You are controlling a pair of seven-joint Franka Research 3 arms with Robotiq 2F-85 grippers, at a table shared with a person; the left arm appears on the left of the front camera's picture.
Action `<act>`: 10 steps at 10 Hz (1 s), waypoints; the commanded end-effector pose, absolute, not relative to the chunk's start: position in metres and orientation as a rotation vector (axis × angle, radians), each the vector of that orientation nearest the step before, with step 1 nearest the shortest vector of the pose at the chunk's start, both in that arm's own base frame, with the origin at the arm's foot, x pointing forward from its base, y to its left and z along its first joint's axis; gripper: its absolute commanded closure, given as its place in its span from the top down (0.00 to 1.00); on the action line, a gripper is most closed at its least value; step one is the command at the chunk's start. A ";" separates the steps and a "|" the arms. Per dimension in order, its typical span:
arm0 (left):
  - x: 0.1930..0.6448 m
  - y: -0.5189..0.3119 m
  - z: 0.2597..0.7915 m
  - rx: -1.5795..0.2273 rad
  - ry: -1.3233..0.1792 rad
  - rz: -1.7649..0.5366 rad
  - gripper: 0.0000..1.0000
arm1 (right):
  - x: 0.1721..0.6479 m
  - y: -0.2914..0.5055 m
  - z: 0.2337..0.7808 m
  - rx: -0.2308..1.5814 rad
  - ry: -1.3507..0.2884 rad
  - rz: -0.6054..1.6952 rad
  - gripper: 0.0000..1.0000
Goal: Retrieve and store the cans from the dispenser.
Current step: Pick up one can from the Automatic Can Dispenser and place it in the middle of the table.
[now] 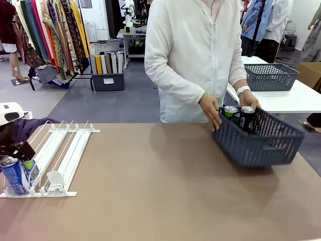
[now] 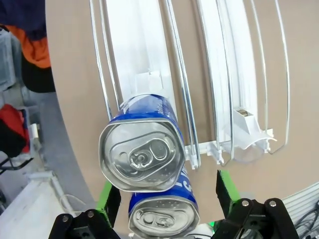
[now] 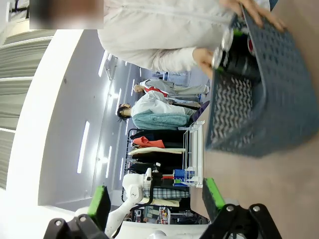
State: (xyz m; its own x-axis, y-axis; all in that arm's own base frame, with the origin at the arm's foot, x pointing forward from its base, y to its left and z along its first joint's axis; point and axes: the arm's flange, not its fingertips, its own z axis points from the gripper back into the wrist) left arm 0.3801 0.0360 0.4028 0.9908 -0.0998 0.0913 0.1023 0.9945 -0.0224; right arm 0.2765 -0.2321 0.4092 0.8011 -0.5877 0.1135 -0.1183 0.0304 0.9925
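Cans (image 2: 142,154) betw. wide-open L hand (image 2: 167,186)

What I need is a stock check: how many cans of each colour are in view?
Blue cans, in dispenser: 2
Black cans, in basket: 2
Total: 4

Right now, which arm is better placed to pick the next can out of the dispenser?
Left. The left end effector hangs open directly over the two blue cans at the near end of the dispenser. The right end effector, also open, faces the basket the person is holding.
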 end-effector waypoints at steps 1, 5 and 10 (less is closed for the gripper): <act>0.346 0.034 0.383 0.010 -0.084 -0.076 1.00 | 0.274 -0.232 0.413 1.521 -0.577 -0.392 1.00; 0.345 0.030 0.387 0.018 -0.056 -0.096 0.00 | 0.274 -0.232 0.413 1.521 -0.577 -0.392 1.00; 0.345 0.032 0.389 0.025 -0.038 -0.090 0.00 | 0.274 -0.232 0.413 1.521 -0.577 -0.392 1.00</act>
State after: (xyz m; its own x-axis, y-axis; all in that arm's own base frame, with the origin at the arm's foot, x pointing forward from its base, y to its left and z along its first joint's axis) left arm 0.3751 0.0355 0.4018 0.9925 -0.1112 0.0499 0.1115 0.9938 -0.0037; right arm 0.2765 -0.2321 0.4092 0.8011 -0.5877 0.1135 -0.1183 0.0304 0.9925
